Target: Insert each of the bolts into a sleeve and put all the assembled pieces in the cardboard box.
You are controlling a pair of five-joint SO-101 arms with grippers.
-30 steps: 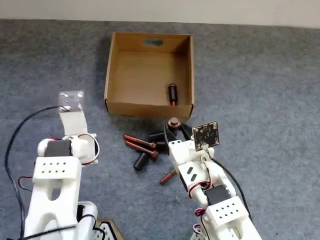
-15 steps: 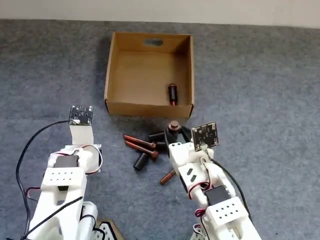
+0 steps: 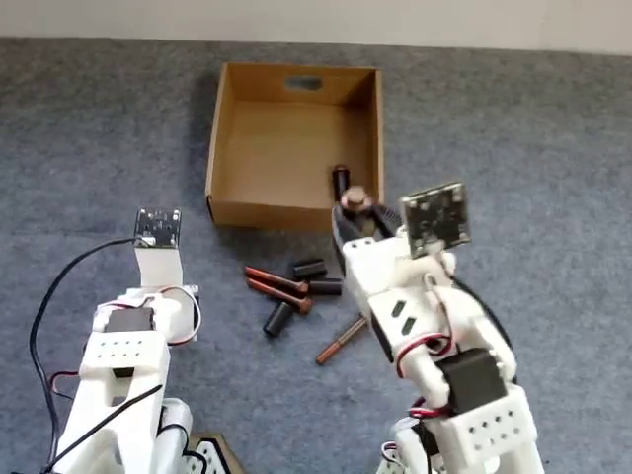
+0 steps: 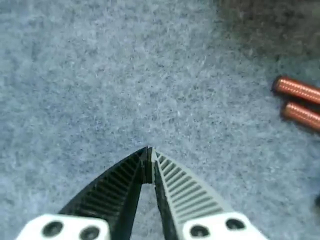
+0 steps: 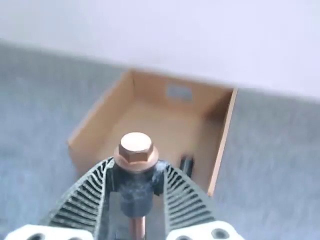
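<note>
While the left gripper (image 4: 149,152) is hanging pressed shut and empty over the grey carpet (image 3: 533,148), the right gripper (image 5: 136,167) is clamping an assembled piece (image 5: 136,150), a copper hex bolt seated in a black sleeve, head up, above the near wall of the cardboard box (image 3: 212,148). A second assembled piece (image 3: 341,181) is lying inside the box. Three loose bolts (image 3: 275,279) and three loose sleeves (image 3: 309,268) are lying on the carpet just in front of the box.

Bright, even, diffuse light; soft faint shadows beside the cardboard box (image 3: 294,214).
</note>
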